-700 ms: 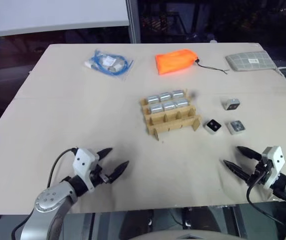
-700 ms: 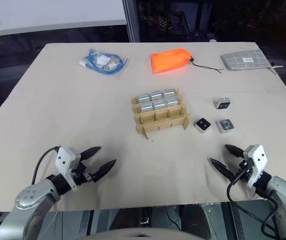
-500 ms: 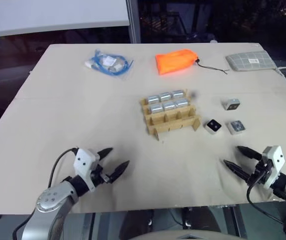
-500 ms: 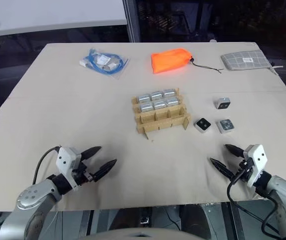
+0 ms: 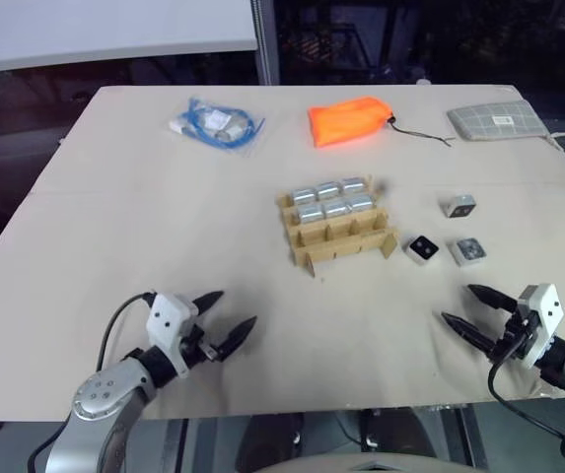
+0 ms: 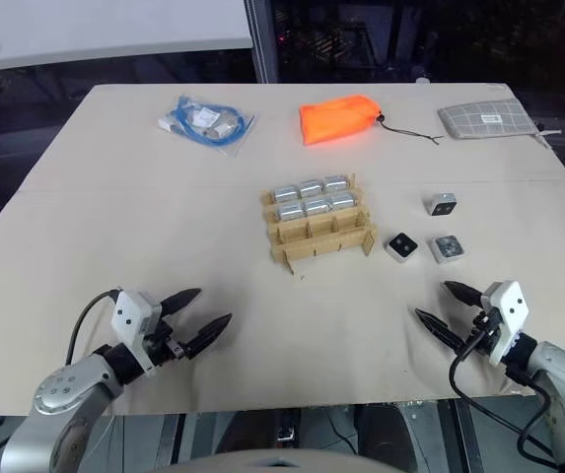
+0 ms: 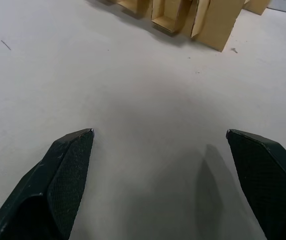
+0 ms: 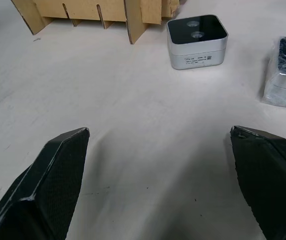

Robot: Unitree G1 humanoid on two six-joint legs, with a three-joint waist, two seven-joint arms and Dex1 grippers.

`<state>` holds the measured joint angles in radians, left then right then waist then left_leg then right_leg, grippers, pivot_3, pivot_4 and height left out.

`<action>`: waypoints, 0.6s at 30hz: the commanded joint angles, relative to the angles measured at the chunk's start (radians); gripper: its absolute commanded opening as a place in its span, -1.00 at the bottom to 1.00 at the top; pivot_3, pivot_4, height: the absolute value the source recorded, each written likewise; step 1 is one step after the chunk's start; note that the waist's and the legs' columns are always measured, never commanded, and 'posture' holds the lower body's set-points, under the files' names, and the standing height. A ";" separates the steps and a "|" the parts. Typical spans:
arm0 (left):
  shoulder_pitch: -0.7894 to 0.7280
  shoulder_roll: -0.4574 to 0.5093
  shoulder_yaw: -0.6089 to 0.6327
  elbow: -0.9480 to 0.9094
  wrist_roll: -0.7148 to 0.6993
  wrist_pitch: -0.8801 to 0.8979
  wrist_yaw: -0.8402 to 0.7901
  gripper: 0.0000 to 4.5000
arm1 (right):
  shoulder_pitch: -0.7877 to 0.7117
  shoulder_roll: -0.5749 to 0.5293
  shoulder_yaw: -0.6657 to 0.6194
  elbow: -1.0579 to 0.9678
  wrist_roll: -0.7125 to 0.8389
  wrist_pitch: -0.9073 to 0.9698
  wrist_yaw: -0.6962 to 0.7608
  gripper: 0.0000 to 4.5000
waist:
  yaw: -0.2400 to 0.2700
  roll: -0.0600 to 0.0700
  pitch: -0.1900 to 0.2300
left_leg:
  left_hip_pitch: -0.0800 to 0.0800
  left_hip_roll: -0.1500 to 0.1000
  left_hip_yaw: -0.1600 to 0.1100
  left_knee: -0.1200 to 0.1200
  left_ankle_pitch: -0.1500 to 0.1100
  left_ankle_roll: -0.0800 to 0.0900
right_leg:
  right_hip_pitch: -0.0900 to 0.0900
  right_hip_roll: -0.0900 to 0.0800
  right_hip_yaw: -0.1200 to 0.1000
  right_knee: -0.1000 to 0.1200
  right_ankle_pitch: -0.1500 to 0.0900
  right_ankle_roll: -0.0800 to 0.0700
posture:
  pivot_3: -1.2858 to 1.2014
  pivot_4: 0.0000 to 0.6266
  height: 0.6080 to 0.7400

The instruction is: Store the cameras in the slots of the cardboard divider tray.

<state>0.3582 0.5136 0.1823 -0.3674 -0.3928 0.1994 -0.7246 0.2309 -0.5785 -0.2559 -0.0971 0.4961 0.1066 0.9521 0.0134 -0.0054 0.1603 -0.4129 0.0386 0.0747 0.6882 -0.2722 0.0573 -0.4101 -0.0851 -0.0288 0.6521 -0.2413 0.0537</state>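
Observation:
The cardboard divider tray sits mid-table, its two far rows filled with several silver-grey cameras; the near row of slots stands empty. Three loose cameras lie on the table to its right: one beside the tray's near corner, also in the right wrist view, one further right, and one behind them. My left gripper hovers open near the table's front left, nothing between its fingers. My right gripper is open at the front right, in front of the loose cameras.
An orange pouch lies at the back centre, a bag of blue cable at the back left, and a grey gridded pad at the back right corner. The table's front edge runs just beneath both grippers.

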 commanded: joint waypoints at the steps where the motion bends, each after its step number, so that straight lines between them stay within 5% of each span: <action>1: 0.006 0.000 -0.011 -0.003 0.001 -0.017 -0.013 0.96 | -0.002 -0.012 -0.031 -0.008 0.009 -0.013 0.005 1.00 | 0.000 0.000 0.000 | 0.000 0.000 0.000 0.000 0.000 0.000 | 0.000 0.000 0.000 0.000 0.000 0.000 | 0.03 -0.52 1.00; 18: -0.053 0.042 0.022 -0.021 -0.031 -0.006 -0.059 0.96 | -0.067 -0.005 -0.075 0.044 0.014 -0.006 -0.068 1.00 | 0.001 0.000 0.000 | 0.000 0.000 -0.001 0.000 0.000 0.000 | 0.000 0.000 0.000 0.000 0.000 0.001 | 0.03 -0.52 1.00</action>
<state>0.3170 0.5362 0.1829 -0.3596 -0.3971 0.1930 -0.7683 0.1685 -0.5835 -0.2953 -0.0543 0.5126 0.1076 0.9012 0.0142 -0.0056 0.1603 -0.4129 0.0385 0.0741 0.6882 -0.2722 0.0573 -0.4101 -0.0847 -0.0291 0.6524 -0.2408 0.0545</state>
